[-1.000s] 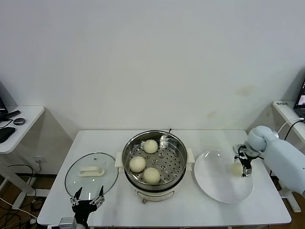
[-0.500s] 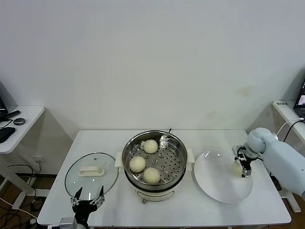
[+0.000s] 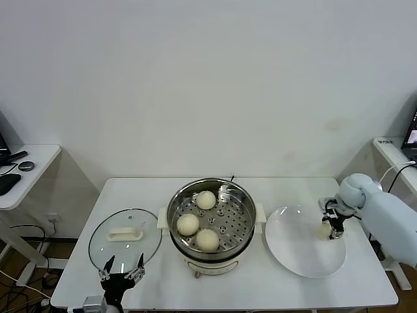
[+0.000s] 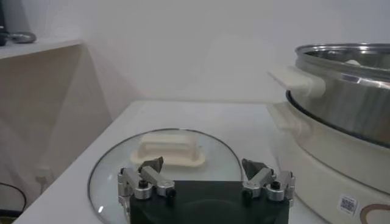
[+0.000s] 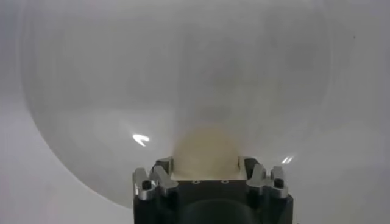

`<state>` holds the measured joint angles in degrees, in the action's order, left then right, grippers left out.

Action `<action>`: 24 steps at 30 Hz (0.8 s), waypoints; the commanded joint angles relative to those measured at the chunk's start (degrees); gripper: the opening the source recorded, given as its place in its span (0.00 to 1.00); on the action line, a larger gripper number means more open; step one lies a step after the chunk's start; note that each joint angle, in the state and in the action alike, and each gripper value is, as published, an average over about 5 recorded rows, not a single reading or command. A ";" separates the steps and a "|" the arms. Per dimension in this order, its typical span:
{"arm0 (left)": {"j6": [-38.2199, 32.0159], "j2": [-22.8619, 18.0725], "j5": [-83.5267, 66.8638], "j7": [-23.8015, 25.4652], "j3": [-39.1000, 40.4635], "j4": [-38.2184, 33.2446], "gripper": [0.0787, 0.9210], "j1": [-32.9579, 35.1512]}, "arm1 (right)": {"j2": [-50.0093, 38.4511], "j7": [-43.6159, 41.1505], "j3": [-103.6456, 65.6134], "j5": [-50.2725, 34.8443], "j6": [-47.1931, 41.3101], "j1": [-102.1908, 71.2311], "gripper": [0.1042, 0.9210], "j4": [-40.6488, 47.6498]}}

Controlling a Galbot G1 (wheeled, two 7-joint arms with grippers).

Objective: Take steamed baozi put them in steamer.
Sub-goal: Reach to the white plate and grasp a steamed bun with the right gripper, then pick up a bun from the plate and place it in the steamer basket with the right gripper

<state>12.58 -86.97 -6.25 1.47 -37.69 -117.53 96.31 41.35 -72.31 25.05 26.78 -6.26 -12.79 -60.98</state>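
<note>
The steamer [image 3: 174, 210] stands mid-table with three baozi on its perforated tray: one at the back [image 3: 206, 199], one at the left [image 3: 187, 224], one at the front [image 3: 207, 240]. The fourth baozi [image 3: 323, 229] is at the right side of the white plate [image 3: 293, 251]. My right gripper [image 3: 331, 228] is down over it, its fingers closing around the bun [image 5: 206, 149]. It also shows in the right wrist view [image 5: 207, 165]. My left gripper [image 3: 121, 272] is open and empty, parked at the table's front left.
A round glass lid [image 3: 125, 238] with a white handle lies left of the steamer, right in front of my left gripper [image 4: 206, 167]. The steamer's side handle [image 4: 292, 79] shows in the left wrist view. A side table [image 3: 26, 169] stands at far left.
My right gripper has started closing at the plate, with the baozi between its fingers. The left arm has not moved.
</note>
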 commanded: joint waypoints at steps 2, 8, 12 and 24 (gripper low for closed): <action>-0.09 -0.02 0.39 -0.17 0.23 -0.26 0.88 0.09 | -2.63 -1.07 3.41 -8.11 -3.63 3.21 0.55 -4.07; -0.23 -0.24 2.10 -0.72 0.53 -0.55 0.88 -0.88 | -6.64 -0.22 21.41 -25.95 -11.39 22.22 0.53 -13.59; -0.35 0.02 2.39 -0.85 0.35 -1.20 0.88 -1.39 | -4.12 0.62 34.84 -38.97 -16.20 39.56 0.53 -18.72; -0.49 1.40 2.16 -1.36 0.59 -2.31 0.88 -1.43 | 11.01 7.40 51.07 -63.34 -28.19 57.65 0.53 -25.91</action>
<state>12.20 -86.07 -4.50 0.26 -37.18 -119.60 94.84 43.24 -69.20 60.25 -14.26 -24.06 26.63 -79.67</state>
